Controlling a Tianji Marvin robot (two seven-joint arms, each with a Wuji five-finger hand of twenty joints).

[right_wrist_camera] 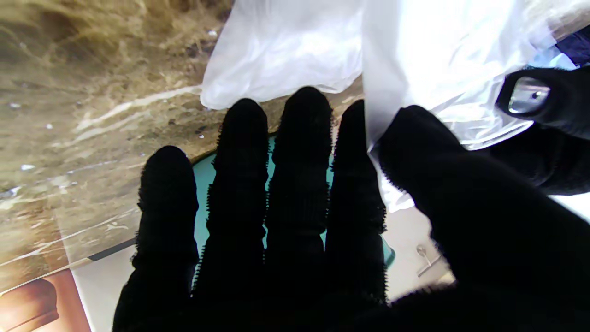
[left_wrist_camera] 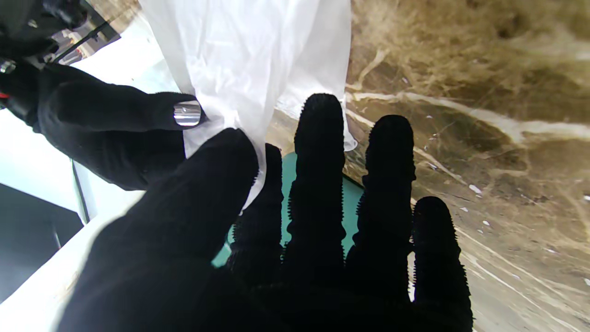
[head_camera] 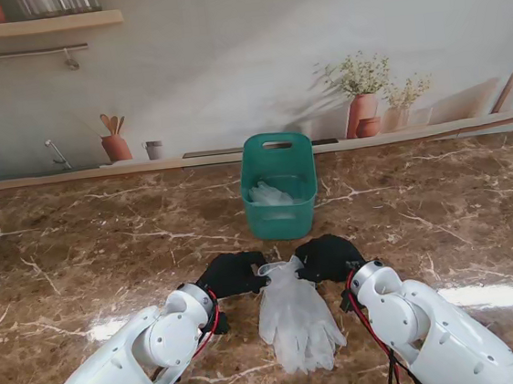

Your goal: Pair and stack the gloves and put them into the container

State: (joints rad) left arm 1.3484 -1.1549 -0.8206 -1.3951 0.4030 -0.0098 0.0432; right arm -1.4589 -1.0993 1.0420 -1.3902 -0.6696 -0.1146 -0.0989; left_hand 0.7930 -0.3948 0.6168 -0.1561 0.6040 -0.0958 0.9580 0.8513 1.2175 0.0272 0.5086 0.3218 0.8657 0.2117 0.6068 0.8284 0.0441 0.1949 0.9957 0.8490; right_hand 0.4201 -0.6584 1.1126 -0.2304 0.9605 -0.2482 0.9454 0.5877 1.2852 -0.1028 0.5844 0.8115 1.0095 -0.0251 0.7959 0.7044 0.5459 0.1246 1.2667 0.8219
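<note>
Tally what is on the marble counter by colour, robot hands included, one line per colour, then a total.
Black: 2, the left robot hand and the right robot hand, each pinching the cuff end of the gloves.
White, translucent: 2 lots, the held gloves and the gloves in the container; how many gloves each lot holds cannot be told.
Teal: 1, the container.
Total: 5.
</note>
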